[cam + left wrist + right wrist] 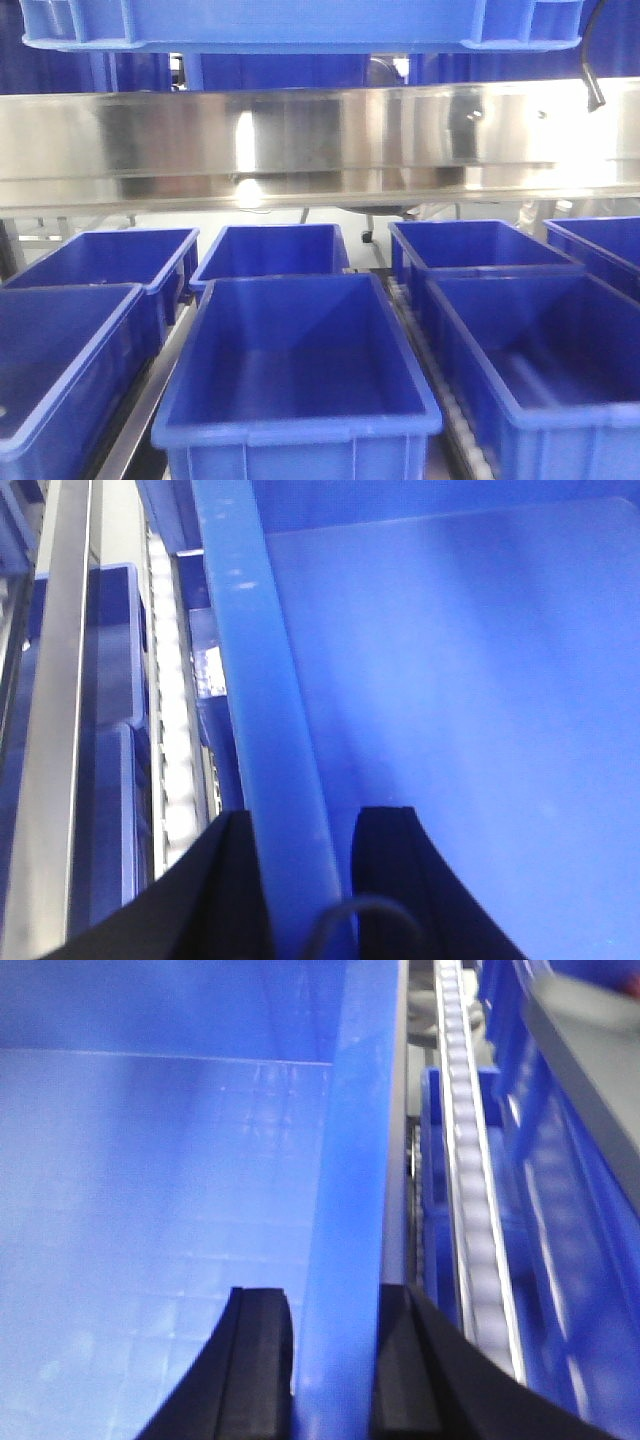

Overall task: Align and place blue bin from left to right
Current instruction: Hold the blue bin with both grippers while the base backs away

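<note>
Blue bin (300, 20) hangs raised; left claw (300, 825) and right claw (335, 1305) each pinch an opposite side wall, evidently for a level carry.

One large blue bin (300, 22) overhead, seven smaller bins (295, 370) below, one steel shelf (320, 140), two black grippers: left gripper (305, 818), right gripper (328, 1295).

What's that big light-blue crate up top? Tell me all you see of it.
The blue bin is smooth, bright-blue plastic with a ribbed protruding rim. It hangs level across the top of the front view, above the steel rail and darker bins. Its visible inside is empty. The left gripper and right gripper each pinch a side wall.
</note>
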